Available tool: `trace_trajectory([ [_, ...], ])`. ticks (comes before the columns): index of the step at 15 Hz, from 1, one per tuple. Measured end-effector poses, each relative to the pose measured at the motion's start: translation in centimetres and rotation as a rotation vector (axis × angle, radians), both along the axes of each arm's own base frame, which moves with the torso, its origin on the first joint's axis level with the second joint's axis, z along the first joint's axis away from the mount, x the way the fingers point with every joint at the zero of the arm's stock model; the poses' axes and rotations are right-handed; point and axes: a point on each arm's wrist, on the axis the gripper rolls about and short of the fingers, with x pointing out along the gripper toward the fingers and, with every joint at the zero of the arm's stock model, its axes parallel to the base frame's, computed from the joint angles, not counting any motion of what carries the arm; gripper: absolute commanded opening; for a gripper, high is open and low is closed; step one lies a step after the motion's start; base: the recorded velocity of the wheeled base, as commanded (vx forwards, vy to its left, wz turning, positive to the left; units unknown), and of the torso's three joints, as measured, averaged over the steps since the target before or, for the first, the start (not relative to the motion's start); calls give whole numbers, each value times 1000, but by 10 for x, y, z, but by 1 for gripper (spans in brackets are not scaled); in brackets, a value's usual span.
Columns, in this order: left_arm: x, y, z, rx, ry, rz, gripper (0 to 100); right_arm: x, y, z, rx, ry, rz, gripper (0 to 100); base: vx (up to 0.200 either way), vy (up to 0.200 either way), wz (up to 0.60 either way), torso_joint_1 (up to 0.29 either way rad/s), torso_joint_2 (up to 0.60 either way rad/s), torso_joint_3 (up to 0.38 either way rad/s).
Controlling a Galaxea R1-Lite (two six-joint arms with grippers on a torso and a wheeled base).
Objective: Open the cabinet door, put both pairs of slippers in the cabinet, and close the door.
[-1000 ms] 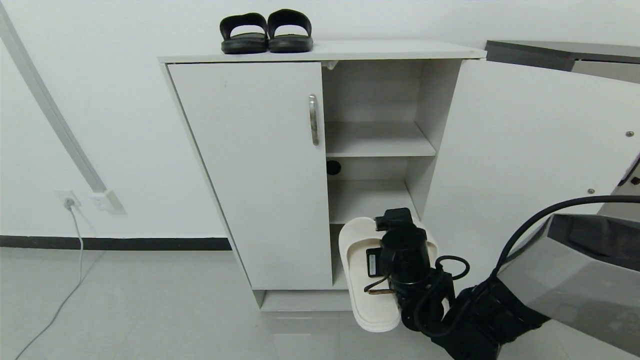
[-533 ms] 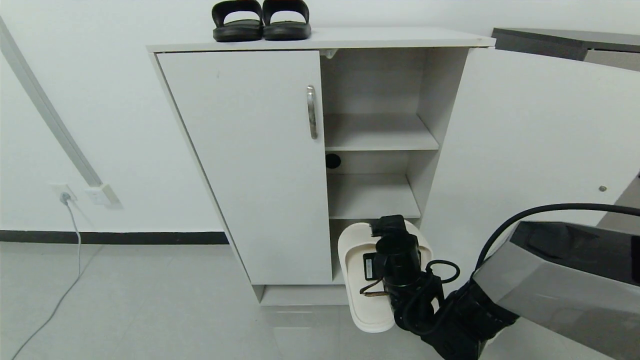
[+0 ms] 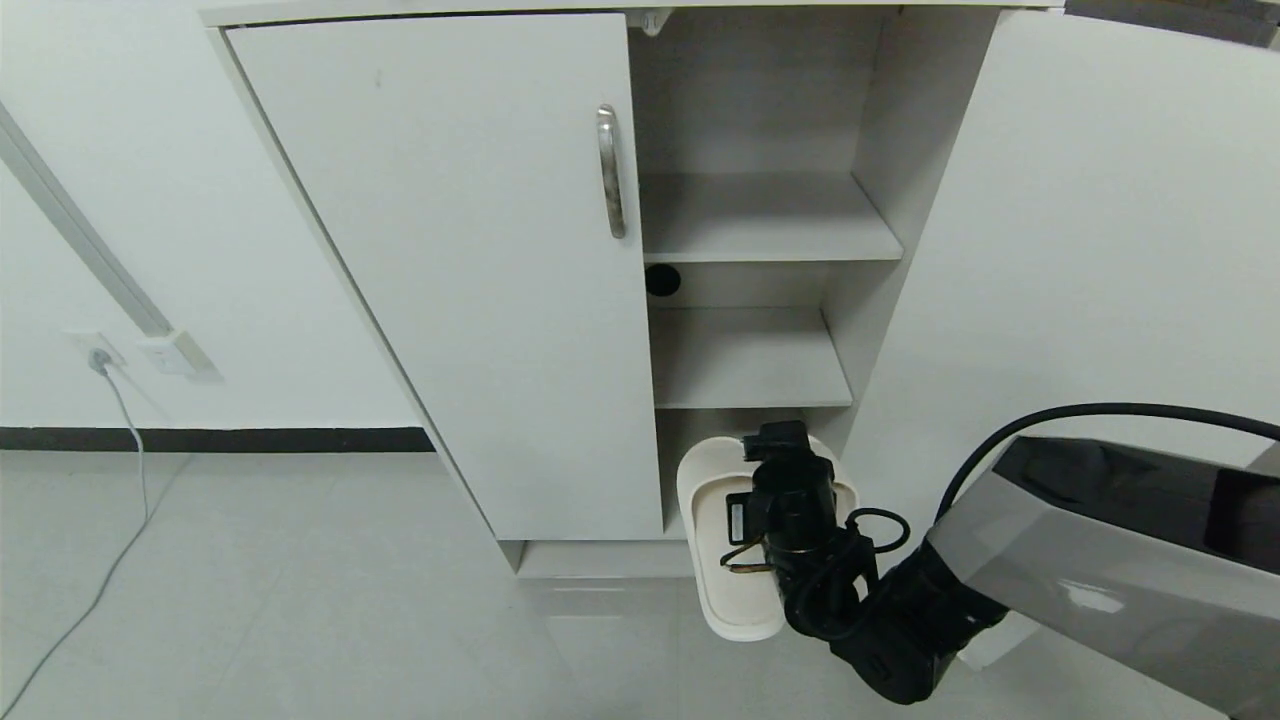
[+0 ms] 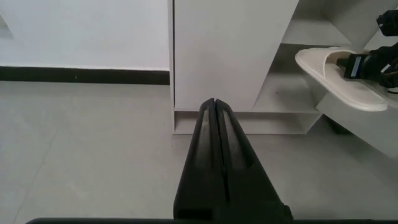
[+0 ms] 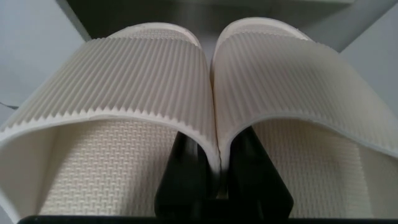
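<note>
- Right wrist view: the right gripper (image 5: 217, 186) pinches the adjoining strap edges of both white slippers (image 5: 130, 87) together, with a finger under each strap. It is a narrow hold, so a jolt could let one slipper slide free.
- In the head view the pair hangs at the mouth of the cabinet's (image 3: 880, 120) bottom compartment, toes at the opening and heels out in front of the cabinet.
- The shelf (image 3: 745, 360) above that compartment sits close over the wrist, so lifting while pushing in could strike it.
- The pair nearly spans the gap between the cabinet's closed door (image 3: 450, 260) and open door (image 3: 1100, 250). A skewed push could snag an edge.
- If the slippers are let go too shallow, the heels would likely stop the open door from shutting.
- The left gripper (image 4: 214, 124), fingers pressed together and empty, sits low in front of the cabinet.
</note>
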Motion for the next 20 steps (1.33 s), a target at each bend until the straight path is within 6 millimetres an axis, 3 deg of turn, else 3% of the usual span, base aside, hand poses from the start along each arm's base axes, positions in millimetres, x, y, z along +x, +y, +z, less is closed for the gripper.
trace_trajectory([
  [6, 0, 0, 0, 0, 0, 0, 0, 16, -4, 5, 60, -134, -23, 0, 0, 0, 0, 1, 0, -13],
  [14, 0, 0, 0, -1, 0, 0, 0, 22, -8, 4, 35, -161, -35, 0, 0, 0, 0, 0, 0, 0],
  [20, 0, 0, 0, -2, 1, 0, 0, 22, -9, 5, 30, -168, -35, 0, 200, 0, 0, 2, 5, 1],
])
